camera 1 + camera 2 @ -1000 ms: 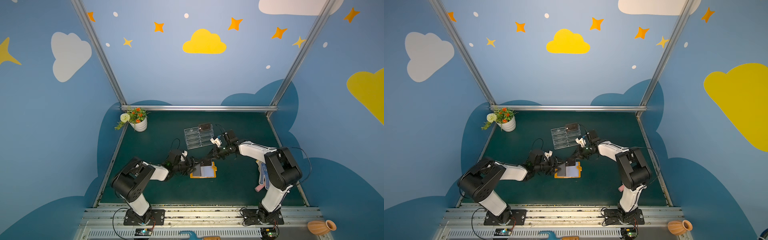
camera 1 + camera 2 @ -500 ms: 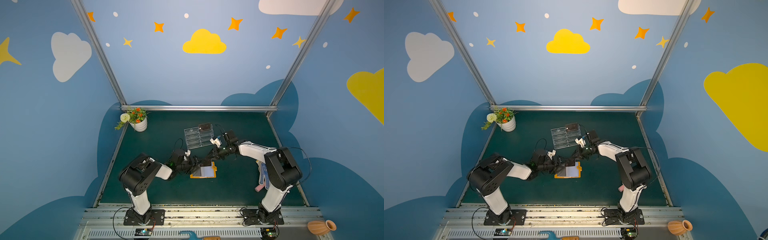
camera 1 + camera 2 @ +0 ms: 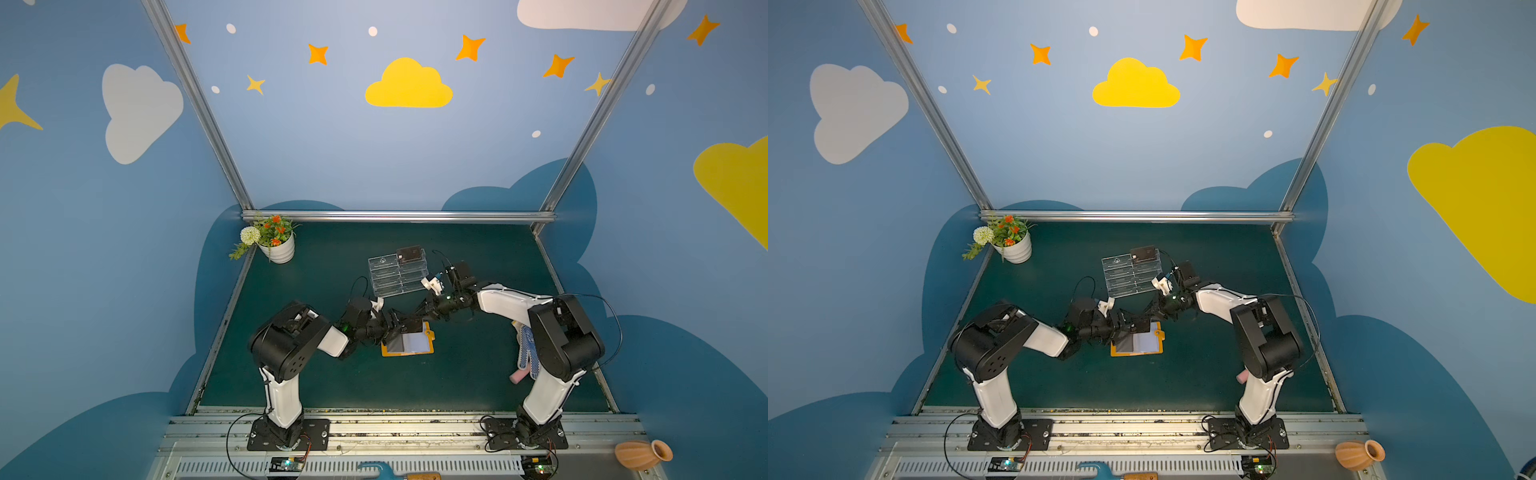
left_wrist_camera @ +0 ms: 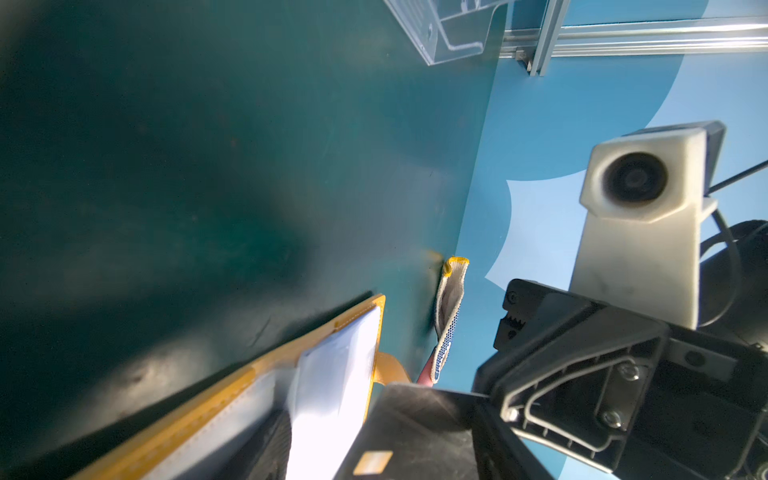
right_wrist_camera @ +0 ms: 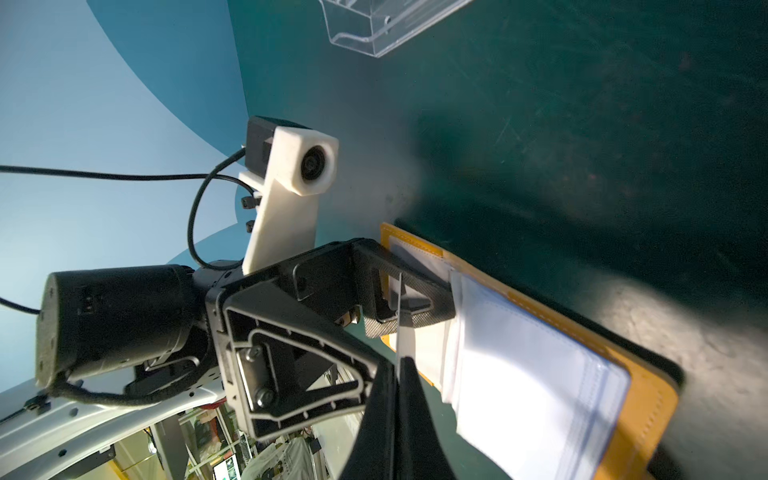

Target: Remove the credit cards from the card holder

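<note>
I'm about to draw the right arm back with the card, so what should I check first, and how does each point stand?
1. right gripper shut on the credit card: ok.
2. Card fully out of its sleeve: cannot tell.
3. left gripper open, one finger resting on a page of the card holder: ok.
4. Holder lying flat on the table: ok.
5. clear acrylic stand apart from both grippers: ok.
</note>
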You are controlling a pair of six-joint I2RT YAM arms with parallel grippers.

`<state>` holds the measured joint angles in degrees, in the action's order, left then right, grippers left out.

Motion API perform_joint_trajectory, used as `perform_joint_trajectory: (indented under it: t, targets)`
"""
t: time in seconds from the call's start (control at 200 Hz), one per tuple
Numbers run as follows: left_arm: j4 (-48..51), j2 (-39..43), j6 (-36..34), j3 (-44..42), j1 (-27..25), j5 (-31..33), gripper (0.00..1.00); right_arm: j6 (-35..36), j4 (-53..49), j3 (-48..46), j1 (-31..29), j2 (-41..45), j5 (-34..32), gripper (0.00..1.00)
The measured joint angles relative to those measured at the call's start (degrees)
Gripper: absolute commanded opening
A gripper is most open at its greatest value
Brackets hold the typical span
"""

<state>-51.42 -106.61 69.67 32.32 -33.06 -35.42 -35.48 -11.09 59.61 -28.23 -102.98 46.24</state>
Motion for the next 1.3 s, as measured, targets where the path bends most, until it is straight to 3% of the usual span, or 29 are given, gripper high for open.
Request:
perform_joint_trajectory:
  t: [0.941,1.161,1.296]
  targets:
    - [-16.50,-5.05,4.42,-6.91,-0.11,3.17,0.29,-2.25,1.88,-2.10,0.02,-0.02,-0.13,0.00]
    - [-18.53,-5.38,4.74,-7.89,-0.11,3.04,0.28,-2.27,1.88,-2.12,0.02,-0.07,0.17,0.00]
    - [-20.04,-5.75,4.98,-8.35,-0.11,2.71,0.33,-2.25,1.97,-2.12,0.07,-0.24,0.37,0.00]
